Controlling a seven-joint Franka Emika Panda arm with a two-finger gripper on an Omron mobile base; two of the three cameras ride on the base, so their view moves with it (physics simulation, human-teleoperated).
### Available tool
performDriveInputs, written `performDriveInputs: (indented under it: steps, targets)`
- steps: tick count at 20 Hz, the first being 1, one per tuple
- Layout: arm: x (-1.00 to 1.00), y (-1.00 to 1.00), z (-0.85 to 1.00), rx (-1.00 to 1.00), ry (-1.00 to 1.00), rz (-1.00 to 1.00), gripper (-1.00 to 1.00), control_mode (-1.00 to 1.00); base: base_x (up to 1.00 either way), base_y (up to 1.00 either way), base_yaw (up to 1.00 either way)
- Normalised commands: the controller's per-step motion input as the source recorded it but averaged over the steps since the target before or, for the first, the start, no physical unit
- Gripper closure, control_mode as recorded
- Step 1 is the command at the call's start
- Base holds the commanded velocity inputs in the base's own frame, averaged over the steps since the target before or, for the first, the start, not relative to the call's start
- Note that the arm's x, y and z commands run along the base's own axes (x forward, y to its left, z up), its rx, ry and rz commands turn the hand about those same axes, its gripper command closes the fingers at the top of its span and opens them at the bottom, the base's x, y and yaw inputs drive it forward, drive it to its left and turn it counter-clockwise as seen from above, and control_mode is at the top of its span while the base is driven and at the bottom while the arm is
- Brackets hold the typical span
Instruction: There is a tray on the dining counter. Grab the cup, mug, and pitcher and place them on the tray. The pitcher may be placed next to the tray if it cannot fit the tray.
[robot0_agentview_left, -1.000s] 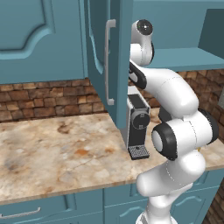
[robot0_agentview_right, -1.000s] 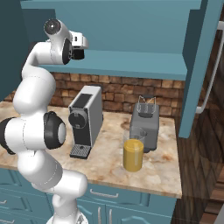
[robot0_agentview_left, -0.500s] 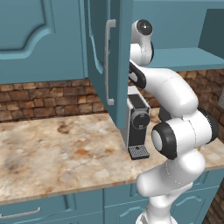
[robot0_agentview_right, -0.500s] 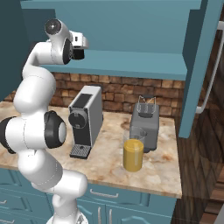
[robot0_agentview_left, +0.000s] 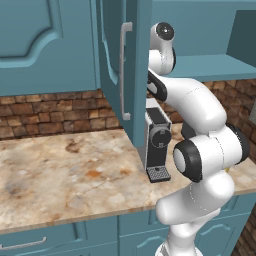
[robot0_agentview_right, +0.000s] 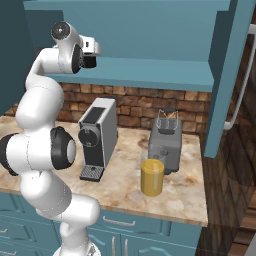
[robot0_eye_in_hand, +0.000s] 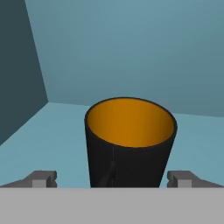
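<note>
Mug (robot0_eye_in_hand: 130, 142), black with orange inside, stands upright on teal cabinet shelf (robot0_eye_in_hand: 52, 131), off centre between my fingertips (robot0_eye_in_hand: 43, 178), handle facing me. My gripper (robot0_eye_in_hand: 114, 180) spread wide, touching nothing. Pitcher (robot0_agentview_right: 152, 176) on counter (robot0_agentview_right: 187, 195) well below my fingers.

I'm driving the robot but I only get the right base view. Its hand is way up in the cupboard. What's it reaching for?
Observer: A black mug with an orange inside, standing upright on the blue shelf.
Operator: Did it grab it yet?
Observer: No. The gripper is open, one finger on each side of the mug, not touching.
Operator: Where's the mug's handle?
Observer: On the side facing the hand, a bit off centre.
Operator: I see the pitcher by the toaster. What's left of the coffee machine?
Observer: Bare counter, seen from the left base view.
</note>
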Motion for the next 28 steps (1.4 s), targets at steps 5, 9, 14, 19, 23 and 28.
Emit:
performDriveInputs:
  steps: [5,9,14,19,23,28]
  targets:
    - [0.00,0.00,0.00,0.00,0.00,0.00,1.00,-1.00,0.00,0.00,0.00]
    - [0.00,0.00,0.00,0.00,0.00,0.00,1.00,-1.00,0.00,0.00,0.00]
    - [0.00,0.00,0.00,0.00,0.00,0.00,1.00,-1.00,0.00,0.00,0.00]
    - [0.00,0.00,0.00,0.00,0.01,0.00,1.00,-1.00,0.00,0.00,0.00]
    - [0.00,-0.01,0.00,0.00,0.01,0.00,1.00,-1.00,0.00,0.00,0.00]
    - [0.00,0.00,0.03,0.00,0.00,0.00,1.00,-1.00,0.00,0.00,0.00]
